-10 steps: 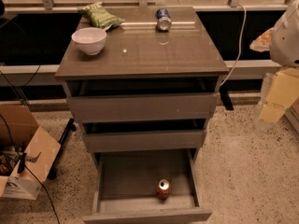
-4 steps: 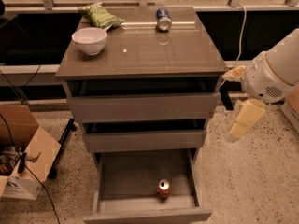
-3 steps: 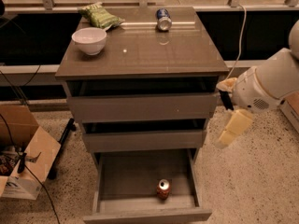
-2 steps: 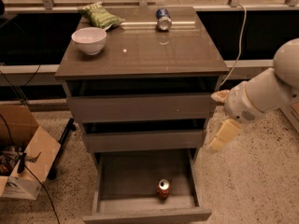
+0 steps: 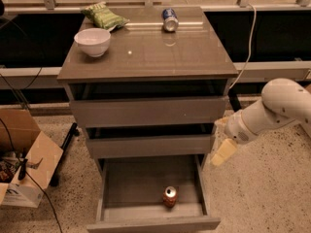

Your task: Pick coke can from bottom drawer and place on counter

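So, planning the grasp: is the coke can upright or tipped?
Upright: the coke can stands with its silver top up, near the front of the bottom drawer. The gripper hangs beside that drawer.

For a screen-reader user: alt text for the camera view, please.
A coke can stands upright in the open bottom drawer, with the claw hanging just right of the cabinet. A white bowl, green bag and blue can are on the counter.

The gripper (image 5: 223, 152) hangs beside the open bottom drawer (image 5: 146, 224) (clear above the coke can (image 5: 170, 196)).
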`<state>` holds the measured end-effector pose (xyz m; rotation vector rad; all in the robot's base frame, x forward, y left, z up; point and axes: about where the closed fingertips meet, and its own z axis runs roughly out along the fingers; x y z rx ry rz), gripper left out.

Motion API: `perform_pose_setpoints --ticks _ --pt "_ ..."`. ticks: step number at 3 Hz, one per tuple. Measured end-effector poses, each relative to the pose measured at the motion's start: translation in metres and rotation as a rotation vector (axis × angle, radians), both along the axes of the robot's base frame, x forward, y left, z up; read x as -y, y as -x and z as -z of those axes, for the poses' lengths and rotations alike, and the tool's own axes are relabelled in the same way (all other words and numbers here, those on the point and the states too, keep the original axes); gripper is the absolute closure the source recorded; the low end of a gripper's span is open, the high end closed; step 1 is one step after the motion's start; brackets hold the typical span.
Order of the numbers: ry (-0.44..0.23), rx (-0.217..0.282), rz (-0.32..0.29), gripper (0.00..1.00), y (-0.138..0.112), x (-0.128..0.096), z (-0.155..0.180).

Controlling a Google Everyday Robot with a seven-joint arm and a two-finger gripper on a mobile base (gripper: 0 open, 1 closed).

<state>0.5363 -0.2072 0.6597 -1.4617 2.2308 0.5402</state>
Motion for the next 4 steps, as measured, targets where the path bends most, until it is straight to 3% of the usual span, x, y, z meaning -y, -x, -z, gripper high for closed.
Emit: perform_pose_setpoints --ticks 1,2,4 --pt "-0.001 -0.004 -0.008 0.00 0.003 -0.004 0.002" --pt "-0.038 -0.039 0.063 0.00 -0.002 -0.007 0.024" --pt "-0.121 -0.108 0.190 0.00 -0.040 -0.010 0.150"
